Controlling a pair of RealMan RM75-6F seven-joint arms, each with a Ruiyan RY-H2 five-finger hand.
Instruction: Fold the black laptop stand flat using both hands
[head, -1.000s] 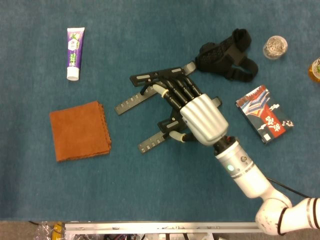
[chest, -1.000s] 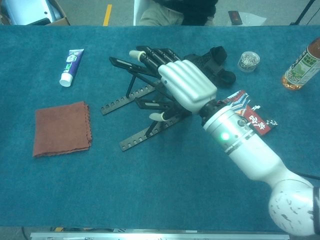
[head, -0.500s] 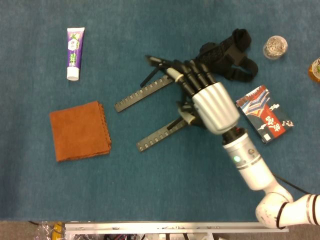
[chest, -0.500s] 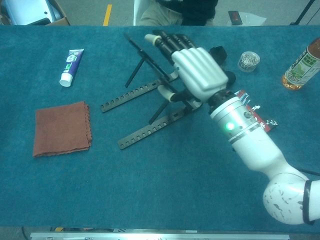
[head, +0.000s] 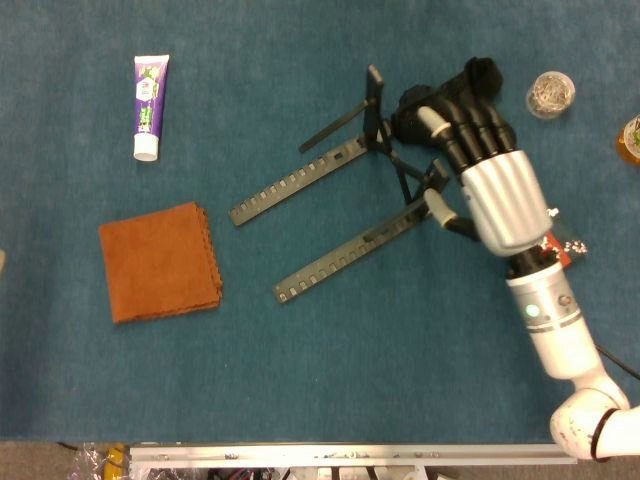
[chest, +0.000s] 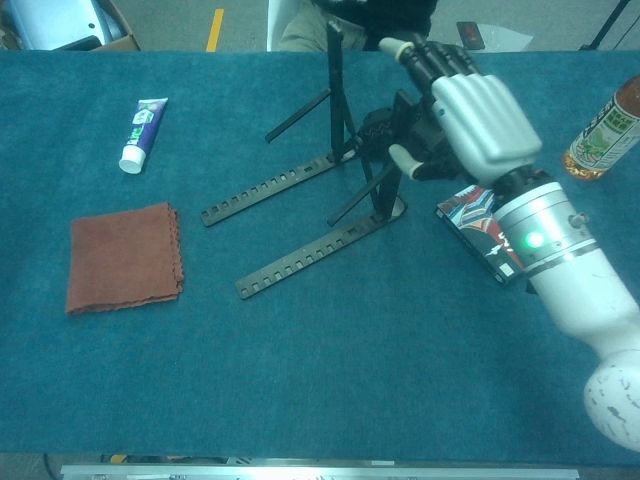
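**A:** Right hand (head: 497, 195) first, from the head view: where is it now?

**B:** It has swung toward the far right side of the worktop (head: 330, 370), back of the hand up, fingers stretched out beside the rear end of the black laptop stand (head: 345, 205). A second ago it lay over the middle of the stand, and the upper plates sat low over the two notched rails. Now both rails lie bare on the cloth and the plates are tipped up at the hinge end.

**A:** So it's opening, not folding?

**B:** My reading, yes: the stand looks further from flat, so the plates need bringing down again. Only a fingertip of the left hand shows, at the left edge, though the task wants both.

**A:** And the chest view?

**B:** It confirms this. The stand (chest: 335, 190) has its plates close to upright, thin struts angling down to the rails. The right hand (chest: 455, 115) is open beside the upper part near the hinge; the thumb sits against a plate.

**A:** Any containers?

**B:** A small clear jar (head: 550, 95) at the far right holds something small and pale; I cannot tell what. A bottle (chest: 603, 120) with amber liquid stands at the right edge. A toothpaste tube (head: 149, 107) lies far left, capped.
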